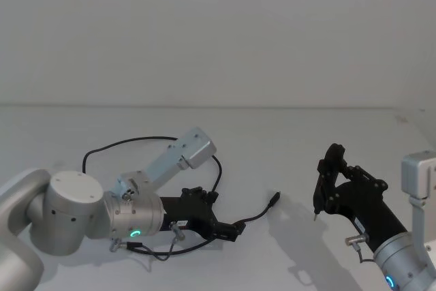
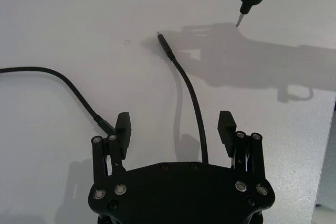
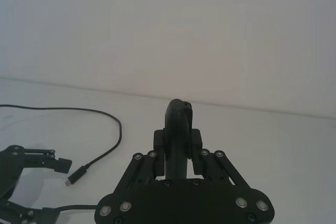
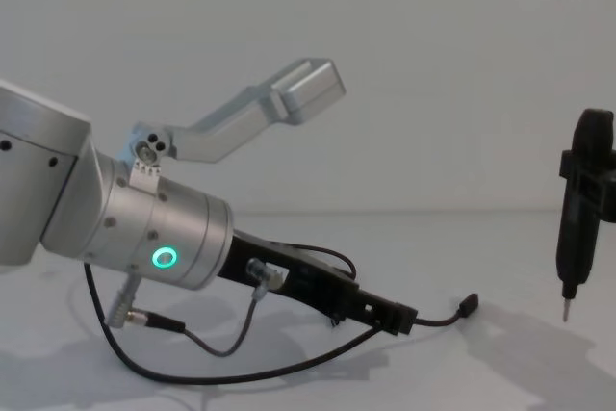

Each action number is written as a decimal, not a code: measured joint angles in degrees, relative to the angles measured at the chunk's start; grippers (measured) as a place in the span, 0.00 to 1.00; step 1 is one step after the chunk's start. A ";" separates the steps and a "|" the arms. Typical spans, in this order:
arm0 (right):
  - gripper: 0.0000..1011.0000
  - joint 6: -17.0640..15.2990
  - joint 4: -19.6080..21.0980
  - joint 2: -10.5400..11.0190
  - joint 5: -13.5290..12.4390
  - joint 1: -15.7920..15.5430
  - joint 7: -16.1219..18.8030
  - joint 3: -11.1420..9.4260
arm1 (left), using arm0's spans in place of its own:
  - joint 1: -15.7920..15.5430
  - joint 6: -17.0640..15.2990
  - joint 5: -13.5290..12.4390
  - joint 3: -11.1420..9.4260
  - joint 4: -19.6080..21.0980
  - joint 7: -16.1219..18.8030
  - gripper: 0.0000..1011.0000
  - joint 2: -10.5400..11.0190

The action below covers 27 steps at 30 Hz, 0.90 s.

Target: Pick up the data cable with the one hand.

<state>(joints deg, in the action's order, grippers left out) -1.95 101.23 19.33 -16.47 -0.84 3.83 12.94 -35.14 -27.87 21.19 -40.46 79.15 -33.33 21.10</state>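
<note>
The cable (image 2: pixel 191 95) lies slack on the table (image 1: pixel 306 134). One plug (image 1: pixel 274 200) sits at about 2 o'clock from the left gripper (image 2: pixel 175 119), and the rest loops toward 10 o'clock round that arm. The left gripper is low over it, jaws spread wide, with the cable running between the fingers (image 2: pixel 123 129) and touching neither. I judge it is set to close on the cable. At 3 o'clock from the plug, well apart, the right gripper (image 3: pixel 177 141) hangs clamped on a pen tool (image 4: pixel 576 209), likely parked clear.
</note>
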 joint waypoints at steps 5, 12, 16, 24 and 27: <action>0.28 0.00 0.00 0.00 0.00 0.00 0.00 0.00 | -0.22 -0.52 -0.02 -0.43 -0.52 0.21 0.99 -0.27; 0.28 0.00 0.00 0.00 0.00 0.00 0.00 0.00 | -0.44 -1.09 -0.06 -0.89 -1.10 0.43 0.90 -0.59; 0.28 0.00 0.00 0.00 0.00 0.00 0.00 0.00 | -0.53 -1.26 -0.08 -1.02 -1.28 0.51 0.80 -0.68; 0.28 0.00 0.00 0.00 0.00 0.00 0.00 0.00 | -0.62 -1.48 -0.12 -1.19 -1.51 0.60 0.57 -0.82; 0.28 0.00 0.00 0.00 0.00 0.00 0.00 0.00 | -0.63 -1.54 -0.14 -1.24 -1.57 0.62 0.49 -0.86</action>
<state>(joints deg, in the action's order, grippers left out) -1.95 101.23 19.33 -16.46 -0.84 3.83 12.94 -35.77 -29.41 21.05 -41.70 77.58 -32.70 20.24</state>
